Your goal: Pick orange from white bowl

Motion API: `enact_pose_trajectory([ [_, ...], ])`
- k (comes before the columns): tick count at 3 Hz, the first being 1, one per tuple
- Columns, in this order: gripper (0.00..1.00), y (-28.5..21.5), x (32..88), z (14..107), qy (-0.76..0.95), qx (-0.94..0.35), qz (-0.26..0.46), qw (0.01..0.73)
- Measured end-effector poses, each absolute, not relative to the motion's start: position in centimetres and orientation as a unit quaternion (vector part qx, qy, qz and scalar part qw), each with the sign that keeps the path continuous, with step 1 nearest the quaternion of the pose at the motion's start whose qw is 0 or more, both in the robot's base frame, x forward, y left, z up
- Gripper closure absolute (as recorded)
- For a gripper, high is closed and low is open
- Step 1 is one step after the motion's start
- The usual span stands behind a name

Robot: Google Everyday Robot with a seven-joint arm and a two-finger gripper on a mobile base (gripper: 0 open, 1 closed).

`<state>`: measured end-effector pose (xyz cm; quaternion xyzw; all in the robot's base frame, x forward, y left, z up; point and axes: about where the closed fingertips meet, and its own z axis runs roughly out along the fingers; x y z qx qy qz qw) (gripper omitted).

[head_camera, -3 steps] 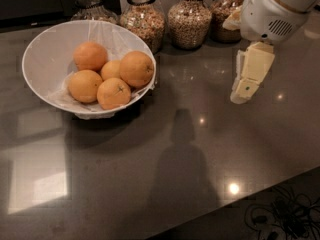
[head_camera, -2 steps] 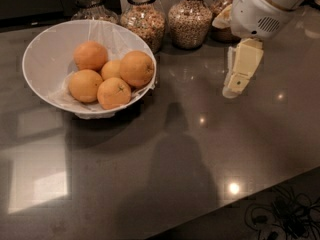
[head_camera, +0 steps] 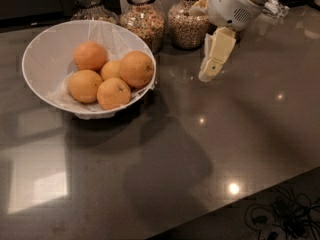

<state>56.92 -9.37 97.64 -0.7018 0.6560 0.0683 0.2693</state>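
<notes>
The white bowl (head_camera: 40, 59) stands at the left of the dark counter and holds several oranges on a crinkled white lining. The orange (head_camera: 136, 69), the largest one, lies at the bowl's right side against the rim. An orange with a dark stem mark (head_camera: 114, 93) lies in front of it, and a smaller, paler one (head_camera: 110, 69) lies to its left. My gripper (head_camera: 206, 75) hangs pointing down over the counter, to the right of the bowl and well apart from it. It holds nothing that I can see.
Three glass jars of grains stand along the back: one (head_camera: 90, 4) behind the bowl, one (head_camera: 144, 19) by the bowl's rim, one (head_camera: 187, 21) just behind the gripper. The counter's front edge (head_camera: 240, 199) runs across the lower right, with a tangle of black cables on the dark floor below.
My gripper has moved left toward the bowl and a little farther back on the counter. The bowl and the oranges have not moved.
</notes>
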Motion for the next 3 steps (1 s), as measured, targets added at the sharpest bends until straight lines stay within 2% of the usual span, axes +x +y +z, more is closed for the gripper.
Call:
enact_pose_trajectory([
  [1, 0.0, -9.4, 56.9, 97.6, 0.656, -0.702, 0.068, 0.269],
  [3, 0.0, -3.8, 56.2, 95.7, 0.632, -0.699, 0.12, 0.313],
])
